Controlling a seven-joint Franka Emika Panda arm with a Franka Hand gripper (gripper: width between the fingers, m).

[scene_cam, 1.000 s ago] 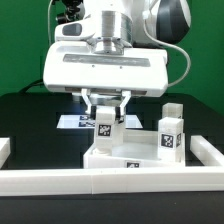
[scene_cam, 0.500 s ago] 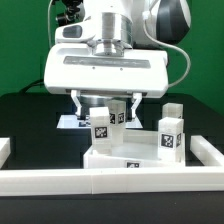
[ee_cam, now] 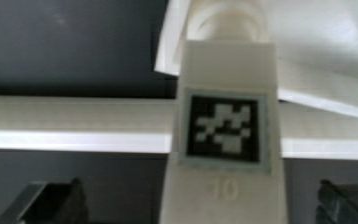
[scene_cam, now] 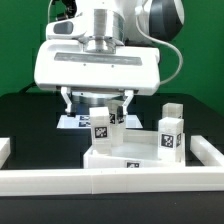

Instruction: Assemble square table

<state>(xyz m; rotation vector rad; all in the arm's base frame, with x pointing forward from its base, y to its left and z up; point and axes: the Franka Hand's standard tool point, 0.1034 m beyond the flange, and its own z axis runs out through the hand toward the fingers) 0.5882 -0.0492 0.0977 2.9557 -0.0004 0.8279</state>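
Gripper (scene_cam: 97,103) spread wide above a standing leg, nothing in its grasp.

Exterior view: the fingers (scene_cam: 67,100) stand apart either side of the near leg (scene_cam: 102,126), not touching it, so the leg stands on its own on the square slab (scene_cam: 128,158). A second leg (scene_cam: 170,132) stands at about 3 o'clock from the first, on the same slab. The slab lies against the border wall (scene_cam: 60,180) at 6 o'clock, which likely steadies it. Behind the leg, at 12 o'clock, the marker board (scene_cam: 78,122) shows on the black table (scene_cam: 25,115).

Wrist view: the near leg (ee_cam: 224,120) fills the middle, tag facing the camera, with the dark fingertips (ee_cam: 51,198) at about 7 and 5 o'clock, clear of it. This confirms the gap on both sides, which the exterior view partly hides; the second leg is out of frame here.
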